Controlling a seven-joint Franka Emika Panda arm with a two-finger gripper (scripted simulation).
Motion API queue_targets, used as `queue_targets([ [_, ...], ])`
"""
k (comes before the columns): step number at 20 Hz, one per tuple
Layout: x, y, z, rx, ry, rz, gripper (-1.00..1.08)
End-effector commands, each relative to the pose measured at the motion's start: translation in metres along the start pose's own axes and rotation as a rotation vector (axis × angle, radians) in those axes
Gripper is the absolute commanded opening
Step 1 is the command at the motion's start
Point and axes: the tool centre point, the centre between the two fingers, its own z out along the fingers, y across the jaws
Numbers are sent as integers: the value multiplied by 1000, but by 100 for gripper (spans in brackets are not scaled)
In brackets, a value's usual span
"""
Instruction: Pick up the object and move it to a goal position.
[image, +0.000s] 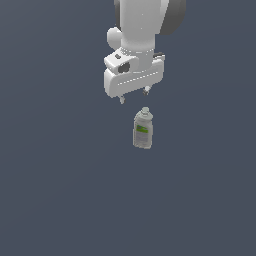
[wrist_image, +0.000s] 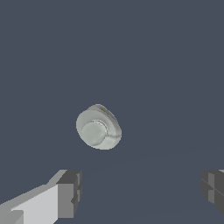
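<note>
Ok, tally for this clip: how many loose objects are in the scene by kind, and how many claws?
Bottle, pale grey-white with a green-and-white label, standing upright: 1
Claw, open and above the bottle, not touching it: 1
Total: 2

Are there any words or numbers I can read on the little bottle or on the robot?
No text can be read anywhere.
Bottle: it has a green-and-white label, but any print on it is too small and blurred to read in the exterior view; the wrist view shows only its cap from above.
Robot arm and pincer: plain white, with no words, numbers or signs showing.
</note>
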Motion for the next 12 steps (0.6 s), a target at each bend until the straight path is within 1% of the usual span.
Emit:
queue_targets([
  [1, 2, -4, 3, 1, 0, -73, 100],
  [12, 10, -22, 17, 7, -1, -387, 100],
])
